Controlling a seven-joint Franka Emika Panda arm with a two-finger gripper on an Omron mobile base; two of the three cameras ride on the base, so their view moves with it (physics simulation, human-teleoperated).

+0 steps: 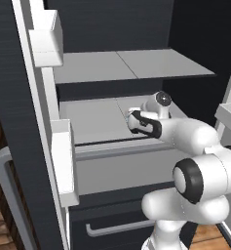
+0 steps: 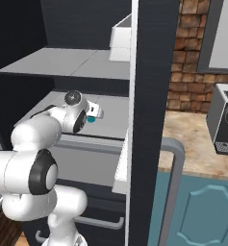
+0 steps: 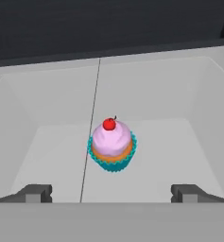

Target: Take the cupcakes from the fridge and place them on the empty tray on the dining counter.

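One of the cupcakes (image 3: 111, 146), pink-frosted with a red cherry and a teal wrapper, stands upright on the light grey middle shelf (image 3: 160, 137) of the open fridge (image 1: 95, 122). My gripper (image 3: 112, 194) is open just in front of it, its fingertips (image 3: 35, 193) spread wide to either side and touching nothing. From the right base view, the teal wrapper of the cupcake (image 2: 91, 119) peeks out just past the gripper (image 2: 95, 114). My white hand (image 1: 146, 122) reaches over the shelf. The tray and the dining counter are out of view.
The upper fridge shelf (image 1: 131, 66) hangs close above my hand. Door bins (image 1: 63, 161) line the left door, and the right door's edge (image 2: 154, 96) stands beside my arm. A drawer handle (image 1: 117, 227) sits below. A coffee machine (image 2: 223, 125) rests on a beige worktop by the brick wall.
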